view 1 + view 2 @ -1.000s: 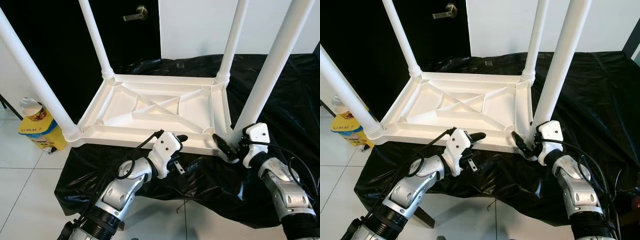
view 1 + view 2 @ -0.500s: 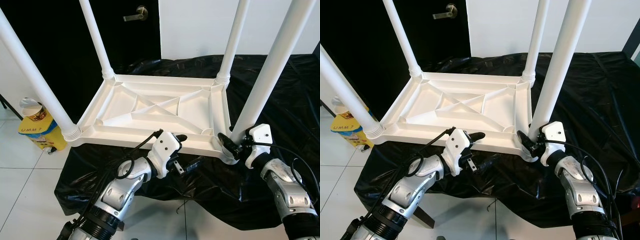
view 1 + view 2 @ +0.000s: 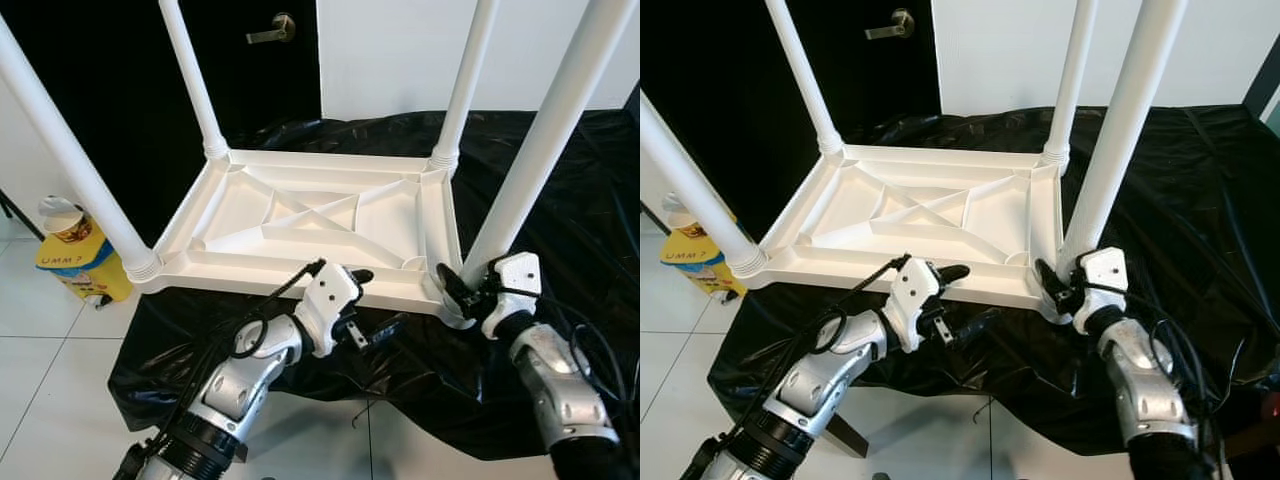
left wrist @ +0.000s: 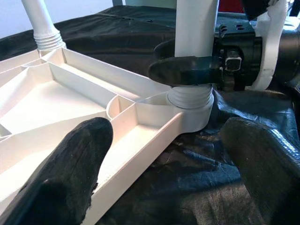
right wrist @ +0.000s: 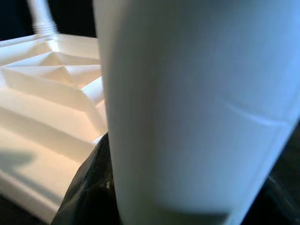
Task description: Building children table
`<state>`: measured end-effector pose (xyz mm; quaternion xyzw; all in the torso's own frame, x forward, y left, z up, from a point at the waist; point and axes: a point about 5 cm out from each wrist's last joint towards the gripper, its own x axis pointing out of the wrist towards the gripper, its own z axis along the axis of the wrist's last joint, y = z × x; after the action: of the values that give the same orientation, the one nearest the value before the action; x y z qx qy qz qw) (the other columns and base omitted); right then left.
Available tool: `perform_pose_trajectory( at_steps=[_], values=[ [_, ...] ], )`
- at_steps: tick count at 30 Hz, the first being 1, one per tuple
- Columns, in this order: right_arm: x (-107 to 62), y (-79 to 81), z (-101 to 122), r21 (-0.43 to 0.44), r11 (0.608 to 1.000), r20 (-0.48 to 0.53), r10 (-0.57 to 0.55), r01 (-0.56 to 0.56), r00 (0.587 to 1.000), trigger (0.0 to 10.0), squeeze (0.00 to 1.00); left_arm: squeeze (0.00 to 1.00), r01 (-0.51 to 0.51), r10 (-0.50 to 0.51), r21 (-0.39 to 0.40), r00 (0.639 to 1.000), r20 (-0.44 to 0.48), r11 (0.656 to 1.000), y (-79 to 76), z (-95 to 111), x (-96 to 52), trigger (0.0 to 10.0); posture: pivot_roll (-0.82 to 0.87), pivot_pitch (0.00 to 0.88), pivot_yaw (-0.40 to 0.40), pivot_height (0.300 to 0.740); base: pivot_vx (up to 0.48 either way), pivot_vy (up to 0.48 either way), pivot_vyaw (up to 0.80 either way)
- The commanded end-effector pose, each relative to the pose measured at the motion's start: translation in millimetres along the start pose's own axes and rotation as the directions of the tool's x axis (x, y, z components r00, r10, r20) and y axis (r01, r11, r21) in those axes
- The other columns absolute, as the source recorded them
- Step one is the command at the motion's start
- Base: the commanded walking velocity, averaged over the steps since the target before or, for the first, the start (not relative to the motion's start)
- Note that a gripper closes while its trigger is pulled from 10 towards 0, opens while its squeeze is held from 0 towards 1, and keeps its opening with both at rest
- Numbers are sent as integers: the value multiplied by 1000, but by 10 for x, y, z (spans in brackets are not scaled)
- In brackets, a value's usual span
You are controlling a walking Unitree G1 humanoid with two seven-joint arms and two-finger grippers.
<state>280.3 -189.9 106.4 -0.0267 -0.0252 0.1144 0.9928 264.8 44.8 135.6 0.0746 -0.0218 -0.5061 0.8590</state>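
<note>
White plastic tabletop [image 3: 310, 215] lay upside down on black plastic sheet [image 3: 560, 190] draped over a low surface, ribbed underside up, four white legs standing at corners. Rt gripper [image 3: 462, 290] was clamped round near-right leg [image 3: 530, 150] just above its threaded collar, fingers either side. L gripper [image 4: 154, 164] sat at near rim of tabletop, fingers spread apart, holding nothing; one over the rim, other over the sheet. Room: white tile floor [image 3: 40, 350], black door w/ lever handle [image 3: 270, 28], white wall behind. Yellow container [image 3: 80, 262] w/ cup on top stood on floor at left.
</note>
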Motion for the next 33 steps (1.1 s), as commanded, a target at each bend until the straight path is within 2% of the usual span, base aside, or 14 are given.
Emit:
perform_pose_trajectory(
  at_steps=[1,4,11,14,15,16,20,33],
  values=[
    [-35,114,-183,27,999,-84,-24,26,996,10000,0,0,59,-59,1,998,-12,998,-40,-17,-12,10000,11,0,33,740,0,0,0],
    [-11,157,-202,38,989,-89,-142,146,986,10000,0,0,61,-61,2,998,-13,998,-34,-16,-13,10000,12,0,31,740,0,0,0],
    [9,173,-210,57,980,-94,-184,190,978,10000,0,0,60,-60,3,998,-13,998,-27,-14,-11,10000,13,0,30,740,0,0,0],
    [72,292,-204,85,952,-100,-285,293,953,10000,0,0,57,-57,2,998,-11,998,-44,-18,-10,10000,24,0,20,740,0,0,0],
    [72,292,-204,85,952,-100,-285,293,953,10000,0,0,57,-57,2,998,-11,998,-44,-18,-10,10000,24,0,20,740,0,0,0],
    [95,369,-204,102,938,-109,-321,332,941,10000,0,0,55,-55,2,998,-11,999,-46,-18,-12,10000,25,0,19,740,0,0,0],
    [112,476,-195,116,930,-112,-337,349,935,10000,0,0,52,-52,2,999,-11,999,-49,-19,-13,10000,24,0,17,740,0,0,0],
    [113,468,-162,100,922,-96,-365,374,926,10000,0,0,56,-56,2,998,-10,998,-58,-20,-8,10000,19,0,19,740,0,0,0]
  ],
)
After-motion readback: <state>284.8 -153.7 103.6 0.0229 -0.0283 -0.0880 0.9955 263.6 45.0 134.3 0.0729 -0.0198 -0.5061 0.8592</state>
